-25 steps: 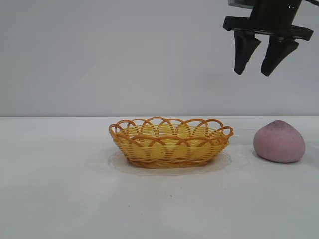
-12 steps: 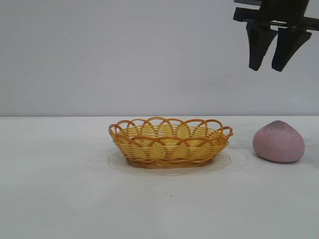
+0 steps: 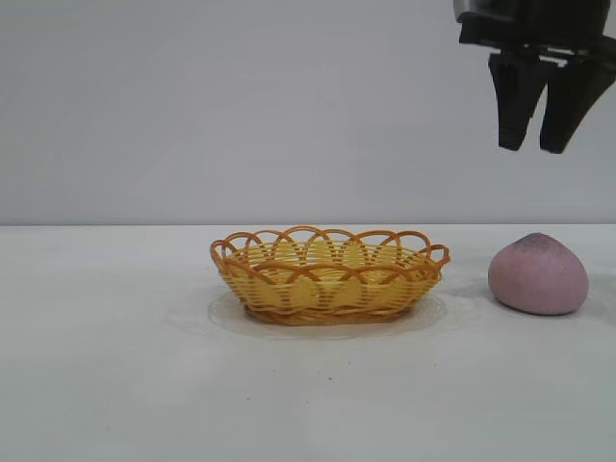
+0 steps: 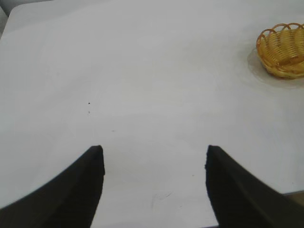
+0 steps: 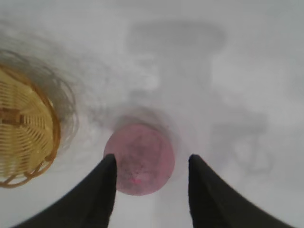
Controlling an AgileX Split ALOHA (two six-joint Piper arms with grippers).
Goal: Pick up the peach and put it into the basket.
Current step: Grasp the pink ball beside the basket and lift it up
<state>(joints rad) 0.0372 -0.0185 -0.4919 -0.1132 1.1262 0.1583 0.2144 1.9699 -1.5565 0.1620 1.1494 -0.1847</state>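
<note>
open air above peach [image 3: 538,274], basket [image 3: 329,274] beside

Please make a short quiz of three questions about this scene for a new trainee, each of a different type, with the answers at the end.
1. True or false: the peach already lies inside the basket.
2. Which gripper hangs above the peach? A) the left gripper B) the right gripper C) neither
3. In a few words: what does the right gripper hold between its fingers?

Key
1. False. The peach rests on the table, to the right of the basket and apart from it.
2. B. In the exterior view the right gripper points down, high over the peach; in its own wrist view the left gripper is over bare table, away from the basket.
3. Nothing; it is open and empty.
</note>
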